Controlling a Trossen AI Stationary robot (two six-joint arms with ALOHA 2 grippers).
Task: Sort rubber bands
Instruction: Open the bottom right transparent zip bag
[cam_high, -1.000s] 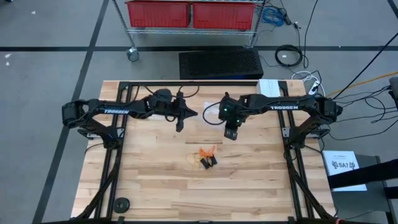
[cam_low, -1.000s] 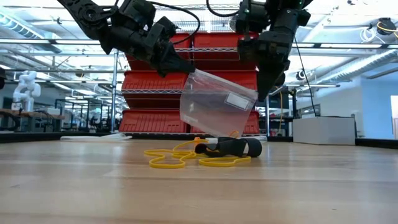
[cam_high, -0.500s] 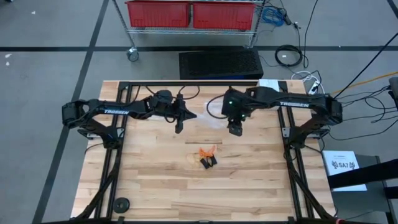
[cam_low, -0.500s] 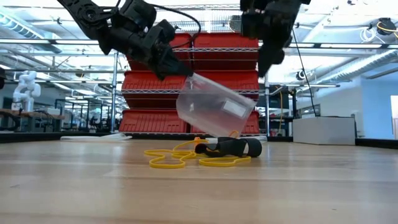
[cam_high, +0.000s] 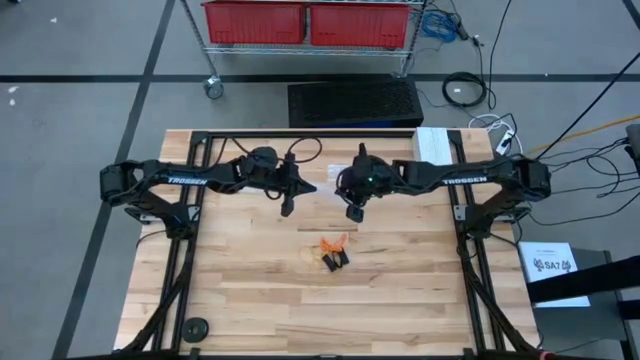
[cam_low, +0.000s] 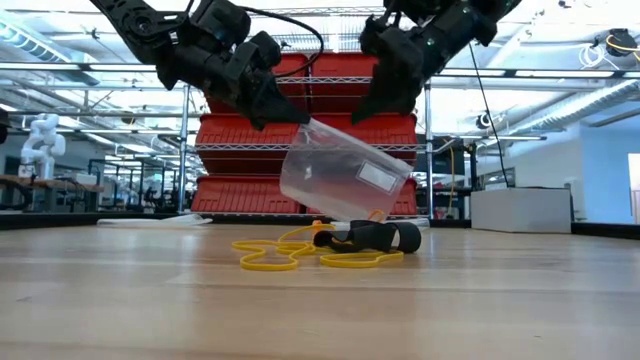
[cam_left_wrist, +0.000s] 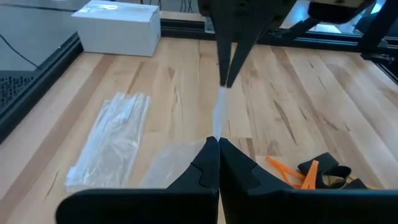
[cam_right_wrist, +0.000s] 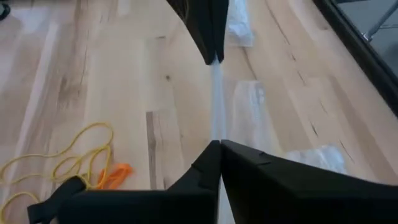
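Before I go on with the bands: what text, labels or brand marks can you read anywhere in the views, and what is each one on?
"TROSSEN": left arm, high view.
"TROSSEN": right arm, high view.
"SA7", roughly, beside a small logo: white sheet off the table's right edge; its finer marks are too small to read.
White patch on the clear plastic bag: nothing legible.
Red bins, white box: no readable print.

Clear glossy plastic bag (cam_low: 345, 178) above pale, smooth-grained wooden table (cam_low: 150, 300)
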